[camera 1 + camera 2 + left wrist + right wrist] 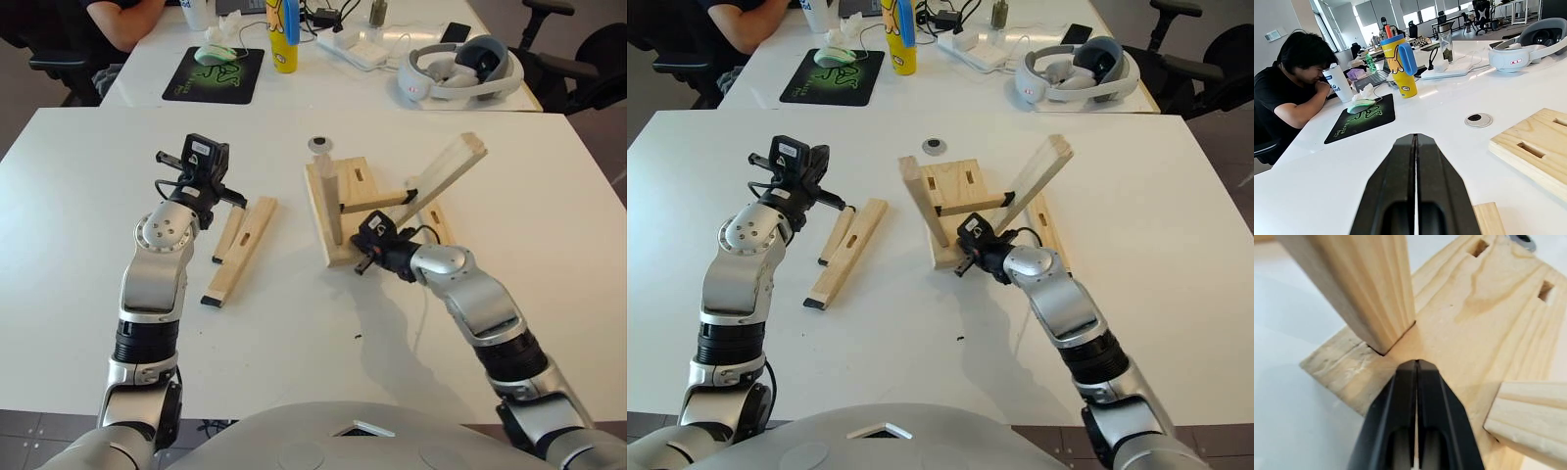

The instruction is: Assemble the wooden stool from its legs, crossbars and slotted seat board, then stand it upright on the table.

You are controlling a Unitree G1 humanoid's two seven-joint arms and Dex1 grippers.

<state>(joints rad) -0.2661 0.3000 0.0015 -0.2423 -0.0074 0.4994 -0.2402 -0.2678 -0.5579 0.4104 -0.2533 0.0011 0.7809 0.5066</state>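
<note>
While right tool [1417, 363] points at seat board [1488, 308], cup [1337, 83] bears blue print.

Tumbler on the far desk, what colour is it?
The tumbler is yellow with a blue handle, and it shows best in the left wrist view.

Seat board [1488, 323]: pale bare wood, unvarnished, visible grain, edge rough and splintery
Leg [1366, 279]: same wood, smoother faces
Table [98, 196]: white, smooth, slight sheen
Left gripper [1416, 142] and right gripper [1416, 364]: black plastic, satin
Cable grommet [320, 146]: metallic ring
</note>
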